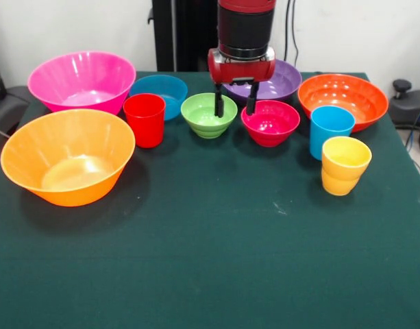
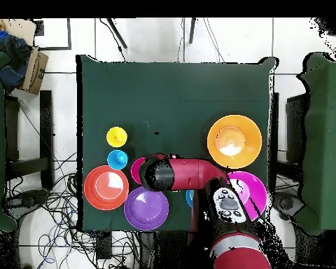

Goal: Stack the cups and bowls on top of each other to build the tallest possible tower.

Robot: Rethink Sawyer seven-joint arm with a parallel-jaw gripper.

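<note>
My gripper [image 1: 234, 111] is open and empty. It hangs just above the gap between the small green bowl [image 1: 208, 116] and the small crimson-pink bowl [image 1: 270, 125]. All bowls and cups stand apart and upright on the green table [image 1: 210, 260]. The large pink bowl [image 1: 79, 81] and the large yellow-orange bowl [image 1: 67, 156] are at the left, with the small blue bowl [image 1: 162, 90] and the red cup [image 1: 144, 120] beside them. The purple bowl [image 1: 283, 81] is behind the gripper and the orange bowl [image 1: 342, 99] is at the right. The sky-blue cup [image 1: 331, 130] and the yellow cup [image 1: 344, 164] stand in front of the orange bowl. In the overhead view the arm [image 2: 192, 175] hides the gripper.
All the things stand in the half of the table nearer the robot. In the overhead view a cardboard box [image 2: 34, 70] and cables lie on the floor beside the table. A black device [image 1: 401, 89] sits off the table's right edge.
</note>
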